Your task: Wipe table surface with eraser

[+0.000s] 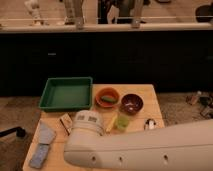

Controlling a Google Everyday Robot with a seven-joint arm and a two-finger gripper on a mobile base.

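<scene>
The light tan table surface [149, 94] fills the lower middle of the camera view. The eraser [65, 123], a small block with a pale top and dark sides, lies on it just below the green tray, left of centre. My white arm [145, 147] crosses the foreground from the right and ends in a labelled joint [90, 121] just right of the eraser. My gripper does not show in this view; it is beyond or behind the arm.
A green tray [65, 94] sits at the back left. An orange bowl [107, 96] and a dark brown bowl [132, 103] stand behind a yellow-green cup [121, 122]. A blue-grey cloth [46, 134] and pad [39, 156] lie at the left edge. A dark counter stands behind.
</scene>
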